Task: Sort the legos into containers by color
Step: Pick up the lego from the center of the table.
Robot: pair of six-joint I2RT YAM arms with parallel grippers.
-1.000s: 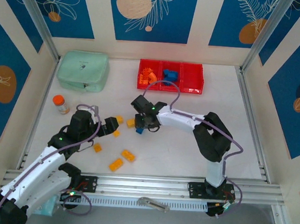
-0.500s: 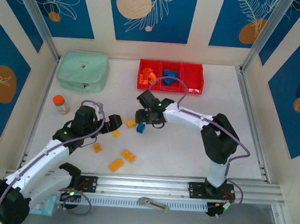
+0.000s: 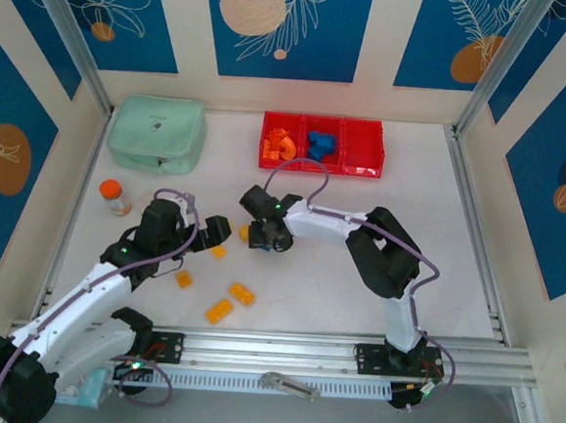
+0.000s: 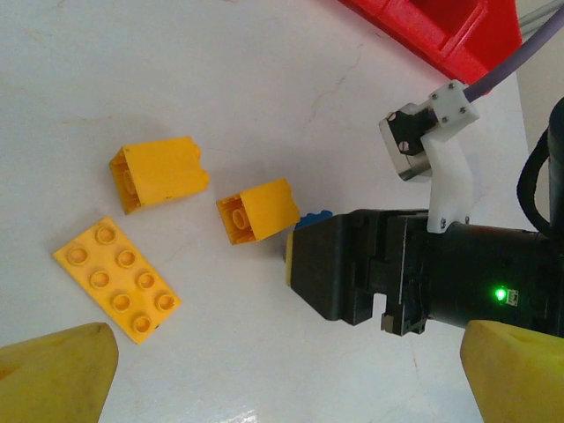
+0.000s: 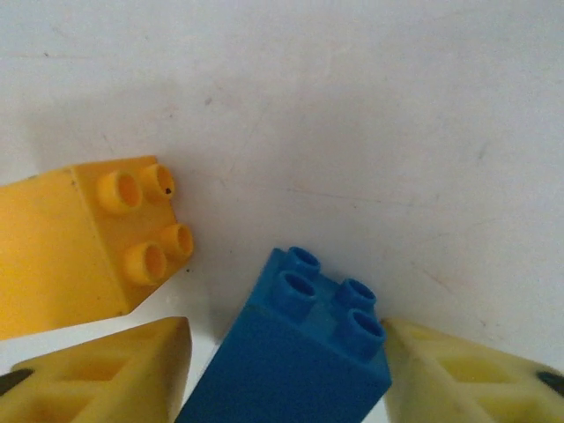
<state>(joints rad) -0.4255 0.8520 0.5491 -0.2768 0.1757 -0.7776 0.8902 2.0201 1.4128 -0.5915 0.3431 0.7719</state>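
A small blue plastic toy brick (image 5: 291,352) sits on the white desk (image 5: 352,106) between the right fingers (image 5: 106,374). A small yellow plastic brick (image 5: 79,242) lies just left of them.

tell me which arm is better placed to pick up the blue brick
Right. The right gripper straddles the blue brick, a finger on each side. The left gripper hangs open off to the left, above the yellow bricks.

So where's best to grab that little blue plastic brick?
Probably by its two smooth flat side walls, coming down from above: the small blue plastic brick lies tipped with its studs pointing sideways, and the right tool straddles it that way.
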